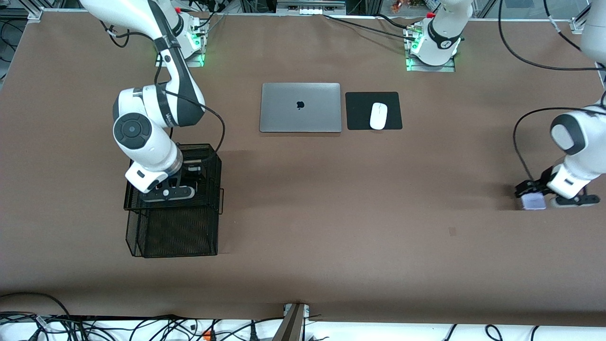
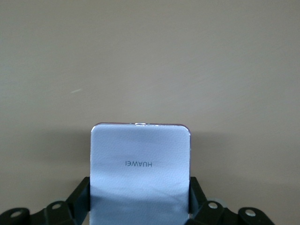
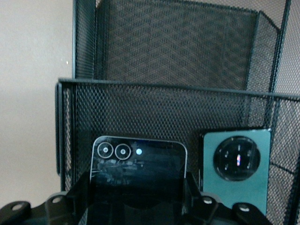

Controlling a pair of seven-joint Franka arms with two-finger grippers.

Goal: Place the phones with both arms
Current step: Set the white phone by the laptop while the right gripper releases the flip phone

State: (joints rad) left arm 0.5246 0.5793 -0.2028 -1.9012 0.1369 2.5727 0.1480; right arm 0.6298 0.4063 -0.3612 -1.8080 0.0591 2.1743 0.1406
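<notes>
Clamping the black phone [image 3: 138, 161] in the right gripper [image 1: 182, 182] inside the mesh basket [image 1: 175, 237], beside the green phone [image 3: 236, 171]; gripping the pale phone [image 1: 532, 202] in the left gripper [image 1: 530, 189], low over the table [image 1: 331, 213], basket lying well apart toward the right arm's end.

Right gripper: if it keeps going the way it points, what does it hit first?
Likely the mesh basket. The right gripper, shut on the black phone, points down into its compartment beside the green phone, so the phone's leading edge probably meets mesh first; depth unclear.
</notes>
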